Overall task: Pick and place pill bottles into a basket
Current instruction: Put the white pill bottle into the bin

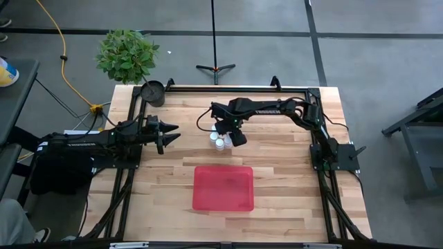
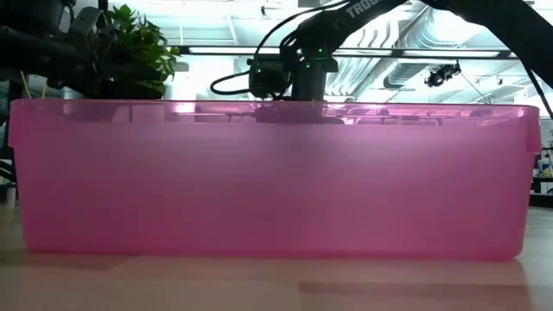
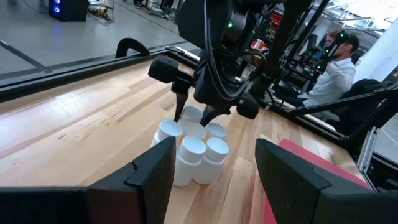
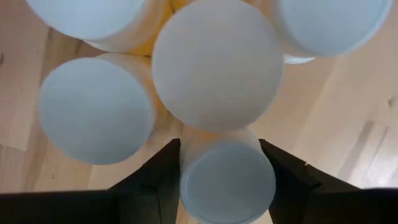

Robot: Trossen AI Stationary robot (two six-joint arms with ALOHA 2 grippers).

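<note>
High view: the six pill bottles (image 1: 220,141) stand upright in a tight cluster on the wooden counter (image 1: 291,180), near the middle and toward the far edge. The right end effector (image 1: 229,135) hangs straight over that cluster, its arm reaching in from the right side. The red basket (image 1: 223,187) lies nearer the front edge, apart from the bottles and with nothing visible in it. The left end effector (image 1: 166,135) waits on the left side of the counter, level with the cluster but well apart from it. A small dark pot (image 1: 152,92) and a potted plant (image 1: 127,54) sit at the far left corner.

Low view: the basket's translucent wall (image 2: 276,181) fills the picture and hides the bottles; both arms show above its rim.

Left wrist view: the left end effector's fingers (image 3: 149,177) stand apart with nothing between them, pointing toward the cluster (image 3: 193,149). The right end effector (image 3: 193,115) has its tips down among the caps.

Right wrist view: one bottle (image 4: 227,180) sits directly between the right end effector's two fingers (image 4: 155,168), long axis vertical, cap up, its neighbours crowding close. The fingers flank it closely; I cannot tell whether they already press on it. The right arm is plainly the nearer one, and the next move looks like a squeeze and a straight lift clear of the neighbours.
</note>
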